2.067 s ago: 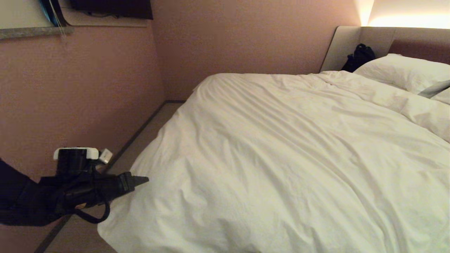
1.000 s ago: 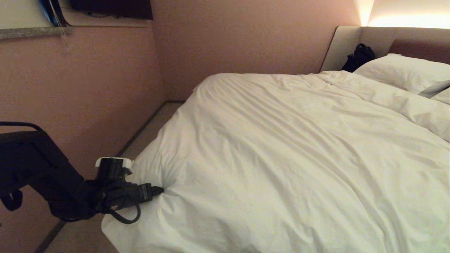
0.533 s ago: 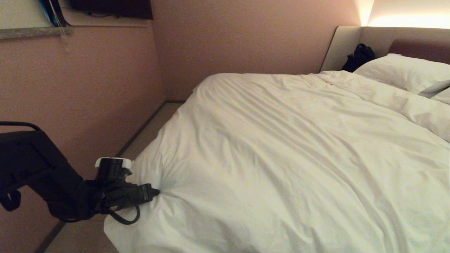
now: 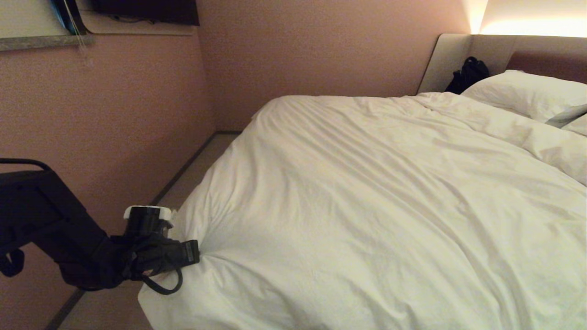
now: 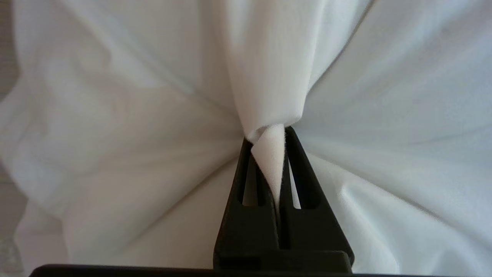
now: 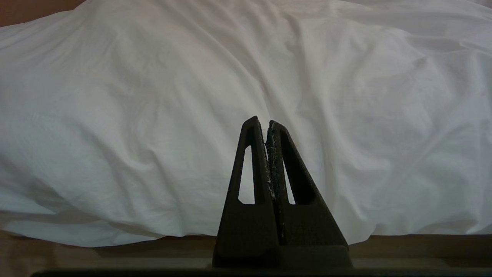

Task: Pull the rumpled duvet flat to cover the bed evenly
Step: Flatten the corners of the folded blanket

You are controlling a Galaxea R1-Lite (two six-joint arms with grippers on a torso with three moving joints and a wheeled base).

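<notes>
Duvet [image 4: 376,206]: spread over the bed [image 4: 451,55], bulk lying right and far of the grip.
Left end effector [image 4: 198,253]: clamped on a duvet fold at the near-left edge; nearer arm.
Right end effector [image 6: 268,125]: together, empty, facing the duvet's near side.

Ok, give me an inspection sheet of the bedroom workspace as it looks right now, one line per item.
Surface: bed, padded headboard at the far right; mattress hidden under the cover.
Job's things: duvet, white, creased, spread across the bed, one fold bunched at its near left edge.
Clutter: black bag by the headboard; pillows at the head end.
End effectors: left end effector shut on a pinch of duvet at that left edge; right end effector shut, empty, facing the duvet without touching it.
Cables: black cable loop under the left wrist.
Surroundings: pink wall, strip of floor beside the bed, lit panel above the headboard.
</notes>
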